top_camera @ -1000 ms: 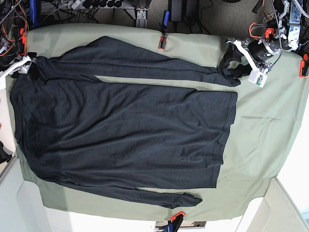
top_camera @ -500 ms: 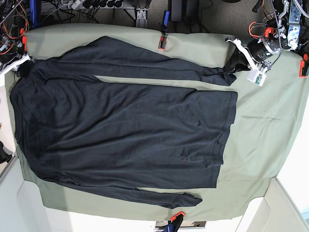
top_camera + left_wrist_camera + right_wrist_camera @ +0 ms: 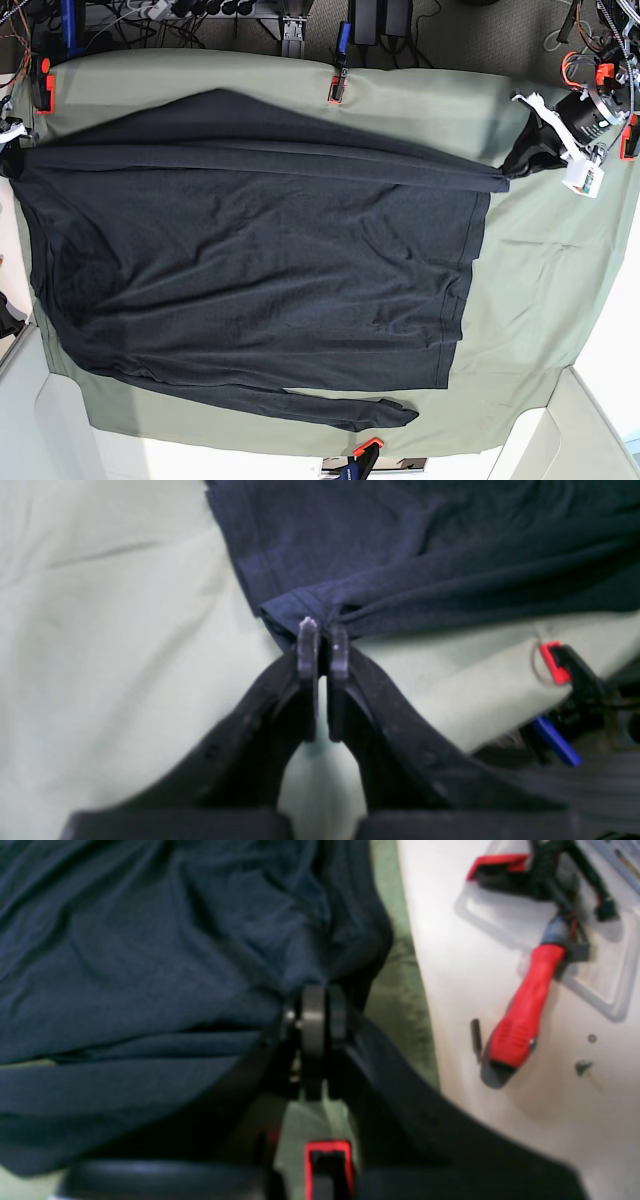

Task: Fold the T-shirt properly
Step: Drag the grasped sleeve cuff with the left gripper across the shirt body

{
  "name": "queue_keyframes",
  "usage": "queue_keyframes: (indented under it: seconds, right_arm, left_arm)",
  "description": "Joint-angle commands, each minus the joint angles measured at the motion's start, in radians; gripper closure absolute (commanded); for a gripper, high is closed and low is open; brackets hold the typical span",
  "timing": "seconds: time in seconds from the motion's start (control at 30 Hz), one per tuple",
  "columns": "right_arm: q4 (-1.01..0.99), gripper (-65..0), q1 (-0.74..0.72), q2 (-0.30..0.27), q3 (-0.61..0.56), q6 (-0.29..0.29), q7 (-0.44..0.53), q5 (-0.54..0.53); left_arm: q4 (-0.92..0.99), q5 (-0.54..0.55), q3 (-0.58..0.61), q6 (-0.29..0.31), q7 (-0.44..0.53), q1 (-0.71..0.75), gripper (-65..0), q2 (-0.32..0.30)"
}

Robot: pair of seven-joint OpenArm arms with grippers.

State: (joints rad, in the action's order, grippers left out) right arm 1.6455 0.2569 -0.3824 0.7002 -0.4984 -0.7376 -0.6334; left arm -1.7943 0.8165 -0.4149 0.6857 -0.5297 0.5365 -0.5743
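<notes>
Jaws of both grippers, left gripper [image 3: 323, 645] and right gripper [image 3: 315, 1015], clamp the T-shirt [image 3: 260, 270]; we judge it soft, limp, best gripped at hems.

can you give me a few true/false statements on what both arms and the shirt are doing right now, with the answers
1. The left gripper is shut on the cuff end of one sleeve of the T-shirt. True.
2. The right gripper is open, clear of the fabric. False: its jaws are shut on the dark fabric.
3. The held sleeve is pulled out straight along the top of the shirt body. True.
4. The other sleeve is folded over the chest. False: it lies flat along the shirt's near edge on the green sheet.
5. A red-handled tool lies on the white surface beside the sheet. True.
</notes>
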Motion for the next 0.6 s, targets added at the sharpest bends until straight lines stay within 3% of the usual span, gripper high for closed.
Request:
queue_keyframes:
  seconds: [0.0, 0.3, 0.57]
  right_arm:
    - [0.018, 0.0, -0.013, -0.021, 0.008, -0.003, 0.027, -0.014]
    - [-0.039, 0.0, -0.144, -0.021, -0.011, -0.004, 0.034, 0.002]
    - [-0.23, 0.0, -0.328, -0.021, -0.118, -0.003, 0.091, 0.091]
  left_arm:
    - [-0.019, 0.017, -0.013, 0.012, 0.032, -0.002, 0.0, -0.026]
    - [0.007, -0.033, 0.004, 0.012, 0.037, -0.109, 0.0, -0.044]
    - [0.239, -0.105, 0.146, 0.012, 0.062, -0.36, 0.0, -0.062]
